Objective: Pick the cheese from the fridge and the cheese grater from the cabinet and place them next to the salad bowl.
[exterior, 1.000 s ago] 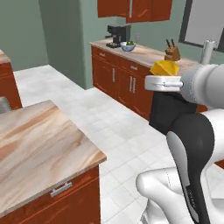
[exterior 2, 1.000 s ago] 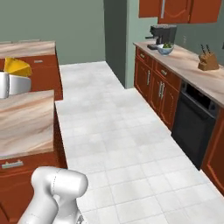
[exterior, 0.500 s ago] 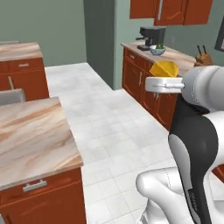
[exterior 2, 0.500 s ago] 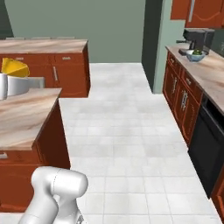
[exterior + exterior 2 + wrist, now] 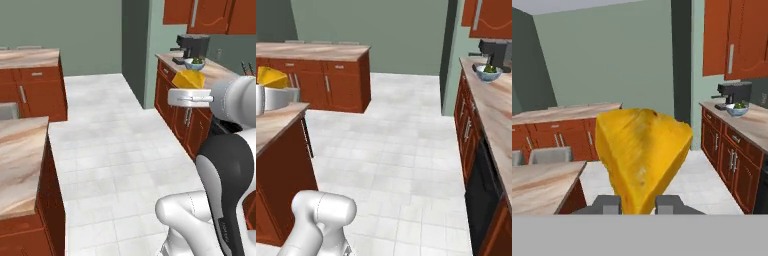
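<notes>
**Cheese in hand, bowl across the kitchen**

The gripper (image 5: 638, 204) has its jaws closed narrowly on the cheese (image 5: 643, 157) — the yellow-orange wedge stands up between the two finger tips, its point toward the lower edge of the hand view. From the left base view the same wedge (image 5: 189, 79) sits on top of the white hand, held out level in front of the arm and clear of every surface.

The salad bowl (image 5: 194, 63) stands on the far counter (image 5: 495, 107) along the wall, just beside the black coffee machine (image 5: 192, 46), under the reddish wall cabinet (image 5: 730, 37). The grater is presumably behind those doors; from here that cannot be told.

The step in hand looks like carrying the cheese to the bowl. To do it well, keep the hand level and the grip firm while the base drives — the wedge is pinched low, near its thin end, so a jolt could tip it. Approach the counter squarely, then set the cheese on bare counter beside the bowl, away from the coffee machine.
</notes>
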Motion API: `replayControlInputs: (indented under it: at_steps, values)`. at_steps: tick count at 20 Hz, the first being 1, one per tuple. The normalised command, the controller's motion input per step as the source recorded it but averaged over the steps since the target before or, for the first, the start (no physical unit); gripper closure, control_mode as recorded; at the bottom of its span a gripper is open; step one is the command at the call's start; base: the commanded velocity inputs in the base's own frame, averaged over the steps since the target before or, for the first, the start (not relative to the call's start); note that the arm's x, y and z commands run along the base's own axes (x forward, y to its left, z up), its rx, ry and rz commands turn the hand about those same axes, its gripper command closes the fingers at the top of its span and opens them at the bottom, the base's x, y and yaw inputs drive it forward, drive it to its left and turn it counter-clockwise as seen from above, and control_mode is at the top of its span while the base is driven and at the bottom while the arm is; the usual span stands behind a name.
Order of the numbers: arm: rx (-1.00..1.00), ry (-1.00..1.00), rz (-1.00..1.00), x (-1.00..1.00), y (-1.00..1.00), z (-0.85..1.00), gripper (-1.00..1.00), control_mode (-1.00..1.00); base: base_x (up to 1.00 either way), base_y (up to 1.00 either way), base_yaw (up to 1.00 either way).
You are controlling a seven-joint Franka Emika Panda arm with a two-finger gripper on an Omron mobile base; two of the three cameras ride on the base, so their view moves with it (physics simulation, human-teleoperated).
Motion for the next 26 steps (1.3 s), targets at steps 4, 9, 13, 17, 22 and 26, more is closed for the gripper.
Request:
replayControlInputs:
  at_steps: [4, 9, 13, 17, 22, 26]
  values:
    - [0.0, 0.0, 0.0, 0.0, 0.0, 0.0, 1.0, 1.0, 0.97, -0.9, 0.02]
    - [0.0, 0.0, 0.0, 0.0, 0.0, 0.0, 1.0, 1.0, 1.0, -0.43, -0.04]
    - [0.0, 0.0, 0.0, 0.0, 0.0, 0.0, 1.0, 1.0, 1.0, -0.07, -0.12]
    - [0.0, 0.0, 0.0, 0.0, 0.0, 0.0, 1.0, 1.0, 1.0, 0.0, -0.1]
    - [0.0, 0.0, 0.0, 0.0, 0.0, 0.0, 1.0, 1.0, 1.0, 0.0, -0.12]
    - [0.0, 0.0, 0.0, 0.0, 0.0, 0.0, 1.0, 1.0, 1.0, 0.02, -0.14]
